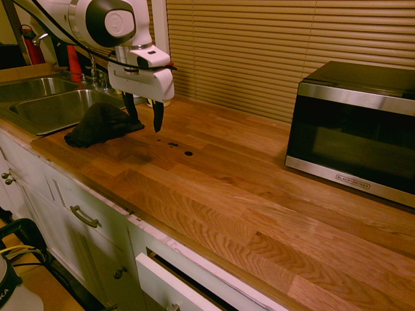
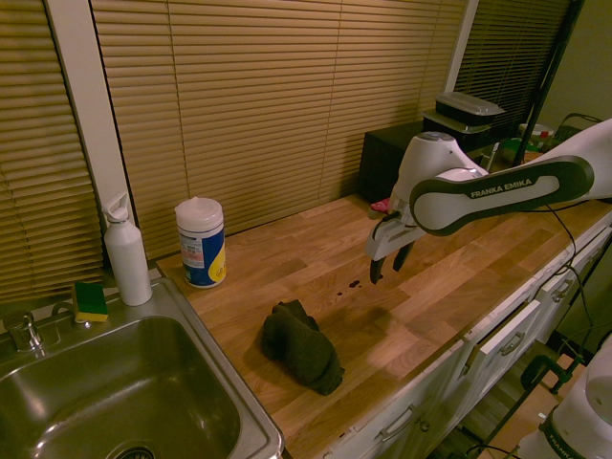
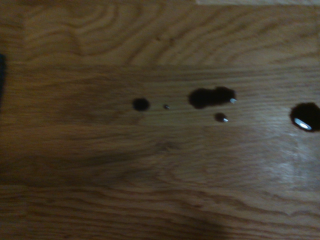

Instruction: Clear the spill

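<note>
— So where is the spill (image 1: 181,148) sitting?

— On the bare wood of the worktop (image 1: 259,194), roughly midway between its front edge and the blinds (image 1: 272,45) at the back. It is a handful of small, near-black drops: in the wrist view a double blot, a round dot, two specks and a larger drop off to one side, most with a glint of light on them.

— And the claw (image 1: 143,115)?

— It hangs above the worktop, pointing straight down, with its two dark fingers (image 1: 158,116) spread wide apart and nothing between them. It touches neither the wood nor the drops, which lie just beside the spot under it, towards the blinds.

— Anything else close by?

— A crumpled dark cloth (image 1: 97,124) lies on the worktop near its sink end, close to the front edge and just short of the steel sink (image 2: 115,402). It is apart from the drops, with clean wood between them.

— What stands at the back?

— By the sink corner, a white tub of wipes (image 2: 201,241) with a blue and yellow label, a white water bottle (image 2: 126,251) next to it, and a yellow and green sponge (image 2: 91,300) on the sink rim. The microwave stands at the far end of the worktop, well apart from the drops.
</note>
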Action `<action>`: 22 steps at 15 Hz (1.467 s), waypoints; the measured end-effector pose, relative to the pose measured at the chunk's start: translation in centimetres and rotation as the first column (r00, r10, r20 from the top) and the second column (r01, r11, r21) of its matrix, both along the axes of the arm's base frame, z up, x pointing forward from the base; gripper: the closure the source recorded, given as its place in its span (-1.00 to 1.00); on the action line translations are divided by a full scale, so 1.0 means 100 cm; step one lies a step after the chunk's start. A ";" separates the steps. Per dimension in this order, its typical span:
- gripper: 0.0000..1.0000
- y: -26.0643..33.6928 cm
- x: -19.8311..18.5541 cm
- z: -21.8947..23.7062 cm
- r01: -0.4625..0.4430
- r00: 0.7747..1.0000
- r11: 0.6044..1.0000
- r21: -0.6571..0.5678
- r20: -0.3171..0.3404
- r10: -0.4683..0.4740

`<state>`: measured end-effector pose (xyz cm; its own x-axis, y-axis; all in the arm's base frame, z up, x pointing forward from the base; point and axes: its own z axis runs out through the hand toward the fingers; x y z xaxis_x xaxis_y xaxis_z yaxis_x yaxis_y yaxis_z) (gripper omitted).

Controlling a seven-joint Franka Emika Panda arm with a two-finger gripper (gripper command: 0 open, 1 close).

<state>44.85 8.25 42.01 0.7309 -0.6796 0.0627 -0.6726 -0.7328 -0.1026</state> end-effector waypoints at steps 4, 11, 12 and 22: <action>-1.00 0.062 0.005 0.006 -0.068 0.997 0.997 0.023 0.026 0.067; -1.00 0.136 0.012 0.004 -0.157 0.987 0.986 0.045 0.038 0.156; -1.00 0.146 0.010 0.004 -0.168 0.985 0.985 0.049 0.045 0.166; -1.00 0.222 0.000 -0.032 -0.241 0.969 0.970 0.037 0.057 0.239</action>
<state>44.87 30.45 38.77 0.8694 -0.4878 0.0789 -0.4707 -0.8662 -0.1678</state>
